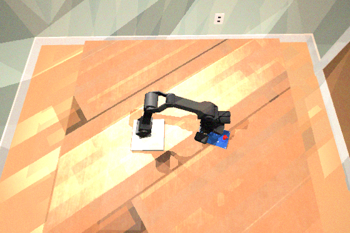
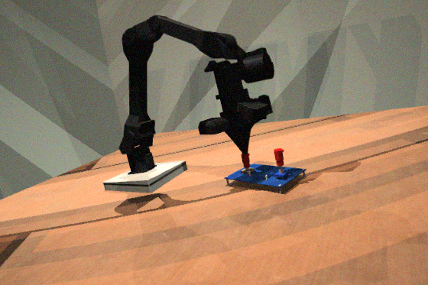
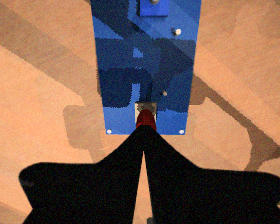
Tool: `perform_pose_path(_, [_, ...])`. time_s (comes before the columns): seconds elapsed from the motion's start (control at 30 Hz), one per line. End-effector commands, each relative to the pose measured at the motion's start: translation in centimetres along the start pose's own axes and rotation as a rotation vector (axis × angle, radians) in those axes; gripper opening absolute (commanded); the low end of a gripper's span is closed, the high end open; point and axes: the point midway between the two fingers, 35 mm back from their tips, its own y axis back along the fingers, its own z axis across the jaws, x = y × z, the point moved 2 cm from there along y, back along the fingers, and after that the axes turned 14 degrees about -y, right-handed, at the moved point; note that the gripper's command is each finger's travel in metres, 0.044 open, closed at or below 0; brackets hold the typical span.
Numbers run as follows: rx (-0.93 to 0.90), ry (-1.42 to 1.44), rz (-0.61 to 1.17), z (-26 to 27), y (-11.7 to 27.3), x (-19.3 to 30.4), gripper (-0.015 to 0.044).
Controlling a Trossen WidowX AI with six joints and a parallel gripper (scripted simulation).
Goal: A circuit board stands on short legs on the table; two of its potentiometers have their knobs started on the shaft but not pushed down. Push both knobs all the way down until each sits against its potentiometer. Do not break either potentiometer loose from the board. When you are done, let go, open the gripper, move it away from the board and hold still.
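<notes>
The blue circuit board (image 1: 221, 144) (image 2: 255, 180) (image 3: 116, 117) stands on short legs. My gripper (image 2: 244, 152) (image 3: 144, 129) is shut, its fingertips pointing down at the top of the nearer red knob (image 2: 245, 160) (image 3: 146, 119), apparently touching it. This knob stands over the beige potentiometer (image 2: 248, 170) (image 3: 138, 107); whether any gap is left beneath it is too small to tell. The other red knob (image 1: 224, 137) (image 2: 279, 157) stands upright and high, with grey shaft showing between it and the blue potentiometer (image 2: 282, 175) (image 3: 153, 9).
The arm's white base plate (image 1: 156, 140) (image 2: 166, 176) lies left of the board. Small pale posts (image 2: 267, 177) (image 3: 177, 32) rise from the board between and beside the potentiometers. The arm reaches over the table from the base and hides part of the board in the top view.
</notes>
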Motion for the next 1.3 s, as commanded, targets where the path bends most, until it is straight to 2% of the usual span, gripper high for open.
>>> perform_pose_path(0.0, [0.015, -0.003, 0.017, 0.0, -2.0, -0.2, 0.0000])
perform_pose_path(0.3, [0.015, -0.003, 0.017, 0.1, -1.9, -0.2, 0.0000])
perform_pose_path(1.27, [0.016, -0.003, 0.016, 0.1, 2.6, -0.3, 0.0000])
